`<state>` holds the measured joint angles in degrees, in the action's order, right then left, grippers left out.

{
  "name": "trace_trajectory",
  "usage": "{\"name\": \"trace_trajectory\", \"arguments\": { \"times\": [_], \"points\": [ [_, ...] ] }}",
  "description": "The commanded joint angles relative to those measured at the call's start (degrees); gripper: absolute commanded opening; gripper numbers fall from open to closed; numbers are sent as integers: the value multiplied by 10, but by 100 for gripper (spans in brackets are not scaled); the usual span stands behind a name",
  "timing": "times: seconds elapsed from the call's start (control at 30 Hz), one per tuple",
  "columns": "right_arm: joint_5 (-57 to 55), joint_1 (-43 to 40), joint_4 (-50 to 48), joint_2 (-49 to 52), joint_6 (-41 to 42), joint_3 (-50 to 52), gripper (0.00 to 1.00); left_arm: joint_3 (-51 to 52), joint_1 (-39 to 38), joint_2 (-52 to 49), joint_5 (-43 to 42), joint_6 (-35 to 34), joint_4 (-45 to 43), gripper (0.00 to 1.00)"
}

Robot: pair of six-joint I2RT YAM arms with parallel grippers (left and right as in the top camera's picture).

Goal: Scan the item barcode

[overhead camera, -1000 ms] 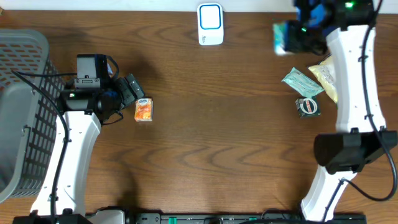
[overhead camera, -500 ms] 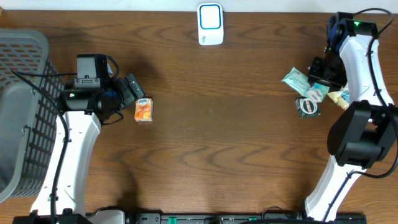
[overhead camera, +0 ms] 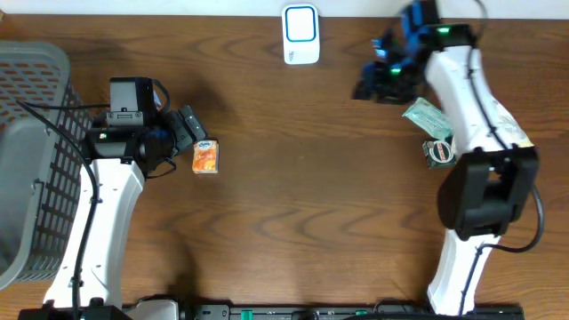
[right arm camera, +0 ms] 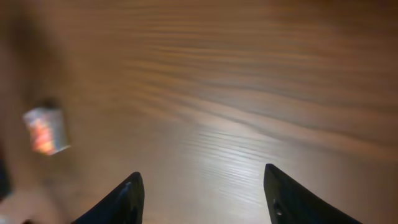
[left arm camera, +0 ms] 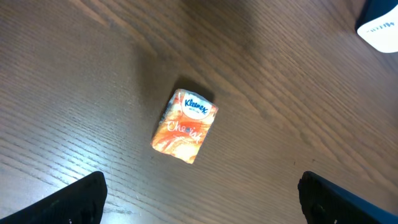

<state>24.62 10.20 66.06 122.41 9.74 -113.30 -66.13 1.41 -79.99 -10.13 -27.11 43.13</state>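
Left gripper (left arm camera: 205, 200) hangs over the wooden table (overhead camera: 302, 204) with its fingers spread wide and nothing between them. The orange Kleenex tissue pack (left arm camera: 185, 135) lies flat on the wood just ahead of the fingertips, touching neither. A grey mesh basket (overhead camera: 36, 80) stands at the table's left edge. The right gripper (right arm camera: 202, 177), blurred, is at the far side, to the right of the white-and-blue barcode scanner (overhead camera: 300, 34); its fingers stand apart around bare wood. A green-and-white packet (overhead camera: 425, 116) and a square dark box (overhead camera: 439, 153) lie beside that arm.
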Motion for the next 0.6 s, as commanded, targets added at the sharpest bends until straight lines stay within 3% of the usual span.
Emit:
{"name": "trace_trajectory", "arguments": {
  "times": [0.0, 0.13, 0.23, 0.43, 0.57],
  "points": [
    [43, 74, -41, -4, 59, -10, 54, -1, 2, 2, 5, 3, 1, 98],
    [-10, 164, -113, 5, 137, -10, 51, -1, 2, 2, 6, 3, 1, 98],
    [-68, 226, -160, 27, 217, -10, 39, -1, 2, 2, 5, 3, 1, 98],
    [-44, 283, -233, 85, 285, -10, 34, -1, 2, 3, -18, 5, 14, 98],
    [-29, 315, -254, 130, 292, -10, 35, -10, 28, 17, 3, 85, 25, 98]
  ]
}}
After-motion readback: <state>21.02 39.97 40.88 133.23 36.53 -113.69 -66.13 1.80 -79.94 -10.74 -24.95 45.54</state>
